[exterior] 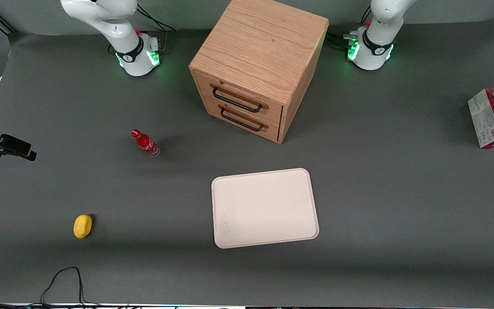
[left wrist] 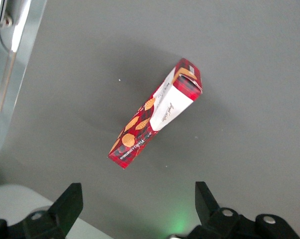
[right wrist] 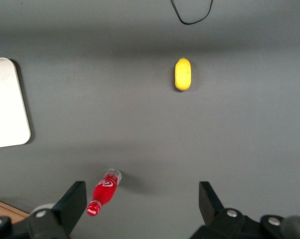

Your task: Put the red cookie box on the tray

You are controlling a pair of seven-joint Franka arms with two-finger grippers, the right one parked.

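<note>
The red cookie box (left wrist: 155, 115) stands on one long edge at the working arm's end of the table (exterior: 380, 206), well apart from the tray (exterior: 264, 208), so the tool (left wrist: 139, 211) hovers above it, released, to straddle it.

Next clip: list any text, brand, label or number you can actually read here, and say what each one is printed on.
No text reads legibly.
Red cookie box: script on the white label and print along the red edge, too blurred; the pale back carries fine print, too small.
Red soda bottle: white script logo, unreadable.
Tray, drawer cabinet: none.
The left end effector hangs open above the box.
</note>
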